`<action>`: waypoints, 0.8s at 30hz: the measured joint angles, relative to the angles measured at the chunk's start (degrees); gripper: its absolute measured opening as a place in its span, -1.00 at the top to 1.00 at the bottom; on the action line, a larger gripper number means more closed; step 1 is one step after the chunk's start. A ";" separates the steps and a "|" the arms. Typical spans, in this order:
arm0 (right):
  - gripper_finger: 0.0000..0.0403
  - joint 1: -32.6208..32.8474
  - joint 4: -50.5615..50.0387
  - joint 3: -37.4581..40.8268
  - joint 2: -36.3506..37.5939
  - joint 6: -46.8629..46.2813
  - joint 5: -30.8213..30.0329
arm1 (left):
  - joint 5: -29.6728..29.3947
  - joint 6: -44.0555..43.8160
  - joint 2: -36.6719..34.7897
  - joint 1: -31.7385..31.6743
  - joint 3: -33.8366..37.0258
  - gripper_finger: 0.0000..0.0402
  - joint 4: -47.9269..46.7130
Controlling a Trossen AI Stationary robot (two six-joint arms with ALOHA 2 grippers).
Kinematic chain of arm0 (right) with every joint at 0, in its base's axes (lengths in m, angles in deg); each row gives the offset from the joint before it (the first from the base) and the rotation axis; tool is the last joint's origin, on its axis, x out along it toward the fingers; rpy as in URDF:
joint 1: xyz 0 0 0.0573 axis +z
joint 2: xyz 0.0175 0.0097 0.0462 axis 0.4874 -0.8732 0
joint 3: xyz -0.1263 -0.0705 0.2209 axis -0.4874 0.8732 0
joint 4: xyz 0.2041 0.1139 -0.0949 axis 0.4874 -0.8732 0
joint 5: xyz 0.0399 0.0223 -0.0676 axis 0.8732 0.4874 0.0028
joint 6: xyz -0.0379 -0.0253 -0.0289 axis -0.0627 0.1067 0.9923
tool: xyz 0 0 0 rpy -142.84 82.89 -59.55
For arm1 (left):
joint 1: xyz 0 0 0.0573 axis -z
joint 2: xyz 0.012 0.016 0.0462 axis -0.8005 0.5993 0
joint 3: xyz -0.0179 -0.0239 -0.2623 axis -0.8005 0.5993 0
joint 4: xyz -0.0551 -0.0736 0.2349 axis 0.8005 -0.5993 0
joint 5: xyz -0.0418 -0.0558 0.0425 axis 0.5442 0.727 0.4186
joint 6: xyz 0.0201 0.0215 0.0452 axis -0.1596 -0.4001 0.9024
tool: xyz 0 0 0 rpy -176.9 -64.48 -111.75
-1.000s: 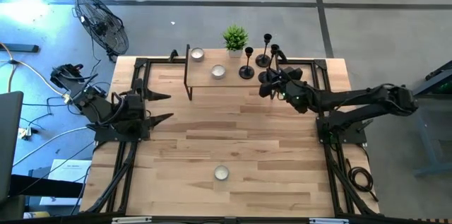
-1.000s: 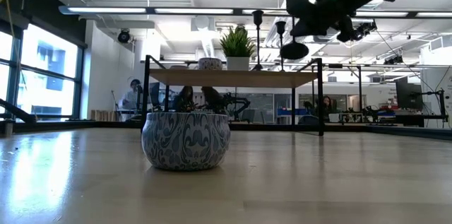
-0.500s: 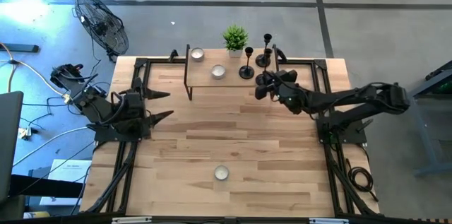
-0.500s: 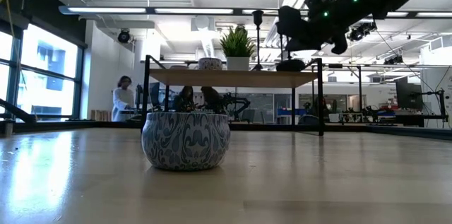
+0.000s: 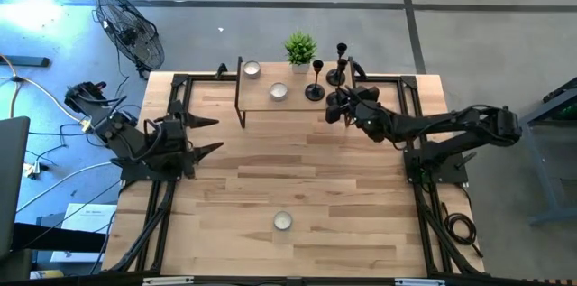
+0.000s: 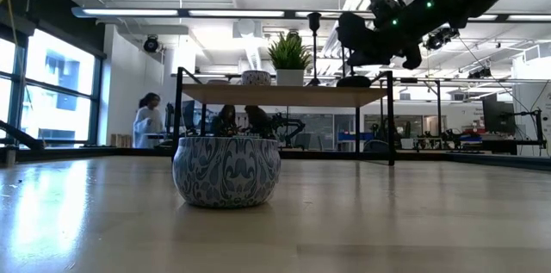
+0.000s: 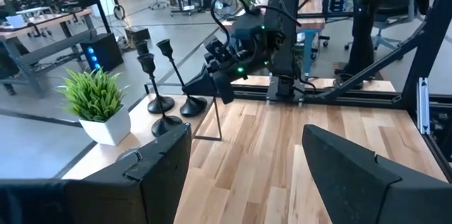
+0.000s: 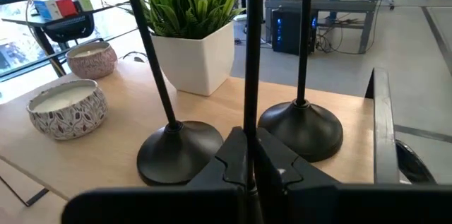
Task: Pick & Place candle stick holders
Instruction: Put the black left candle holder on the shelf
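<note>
Two black candlesticks (image 5: 315, 83) (image 5: 337, 71) stand on their round bases on the raised wooden shelf (image 5: 261, 104) at the table's far edge. My right gripper (image 5: 337, 108) is at the shelf's right end, shut on the third candlestick (image 7: 180, 72). In the right wrist view that candlestick's stem (image 8: 251, 54) rises between my fingers, with the other two bases (image 8: 180, 152) (image 8: 301, 129) behind it. My left gripper (image 5: 206, 137) is open and empty over the table's left side. My right gripper pinches the lower part of the candlestick's thin stem (image 8: 248, 128) between its two fingers, coming about level from the table's right side, fingers across the stem. The candlestick stands upright. Its base (image 6: 353, 80) is at the shelf's top surface at the right end.
On the shelf are also a green potted plant (image 5: 300, 50) and two white candles in patterned tins (image 5: 251, 69) (image 5: 279, 91). Another candle tin (image 5: 283, 221) sits on the table near its front. Black frame rails run along both table sides. A person walks in the room behind.
My right gripper has gone down and slightly toward the table's left with the candlestick. The candlestick's base, which hung above the shelf's right end, has come down to the shelf's top. The gripper has stayed shut on the stem.
</note>
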 joint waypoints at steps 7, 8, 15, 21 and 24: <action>1.00 -1.21 -0.39 -0.09 0.04 -0.02 2.77 | -0.06 0.12 1.42 0.01 0.00 -0.32 -0.02; 1.00 -1.21 -0.44 -0.09 0.04 0.00 2.76 | -0.05 0.15 1.63 0.01 0.00 -0.32 0.11; 0.89 -1.18 -0.39 -0.09 0.04 0.30 2.70 | -1.23 0.37 2.29 0.00 0.00 -0.32 0.52; 0.71 -1.18 -0.78 0.02 -0.08 1.67 3.83 | -1.99 0.35 2.26 0.00 -0.02 -0.32 2.84; 0.64 -1.18 -0.44 0.02 -0.07 1.83 4.37 | -1.70 0.36 2.26 0.00 -0.02 -0.32 3.48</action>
